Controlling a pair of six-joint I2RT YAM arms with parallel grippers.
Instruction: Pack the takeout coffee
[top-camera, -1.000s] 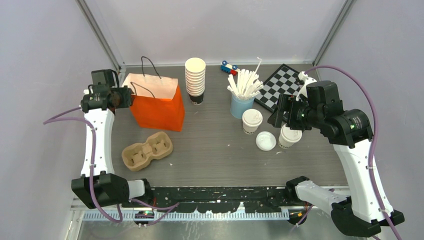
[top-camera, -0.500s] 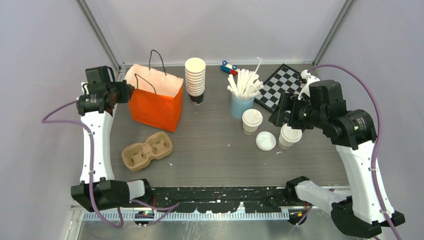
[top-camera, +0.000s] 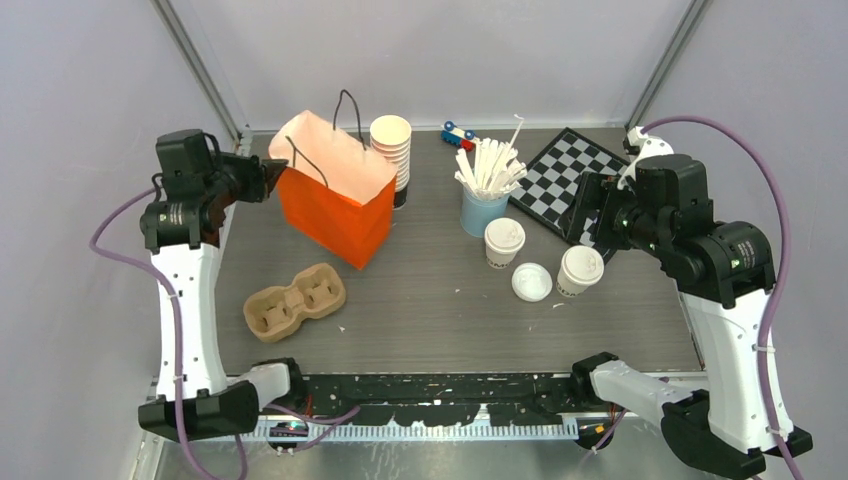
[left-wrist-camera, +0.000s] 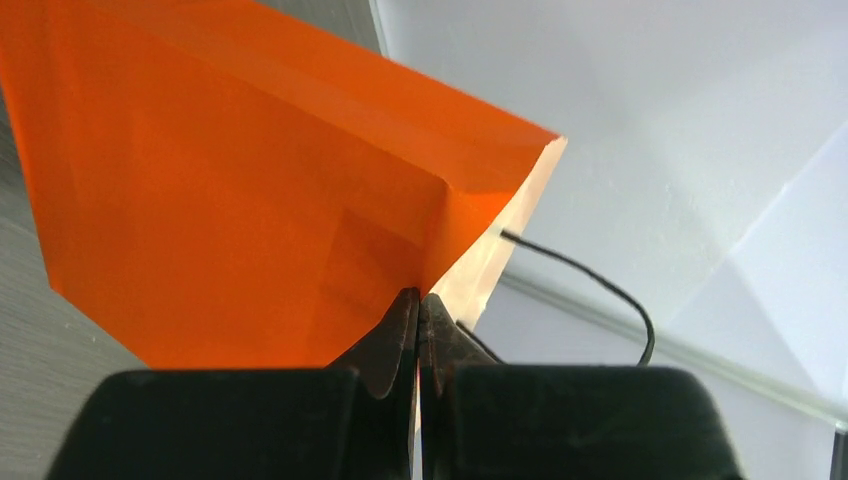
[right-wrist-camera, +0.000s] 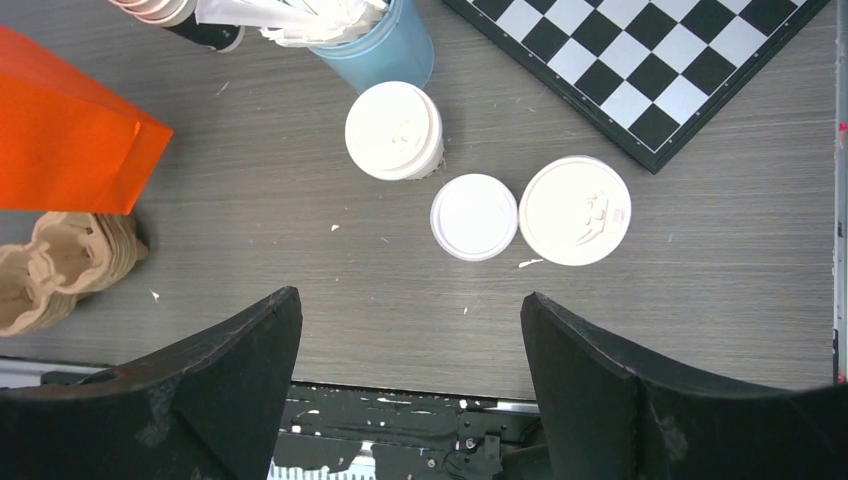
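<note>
Two takeout coffee cups (top-camera: 504, 241) (top-camera: 580, 269) are standing right of centre on the grey table (top-camera: 430, 315), with a loose white lid (top-camera: 531, 282) lying between them. The right gripper (top-camera: 592, 212) is hovering above the right-hand cup, jaws spread wide and gripping nothing. The left gripper (top-camera: 272, 178) is pinching the rim of the orange paper bag (top-camera: 335, 205) with its jaws clamped tight, and the bag is tilting. Nearer the arms' bases, a cardboard cup carrier (top-camera: 296, 300) is lying well apart from the cups.
</note>
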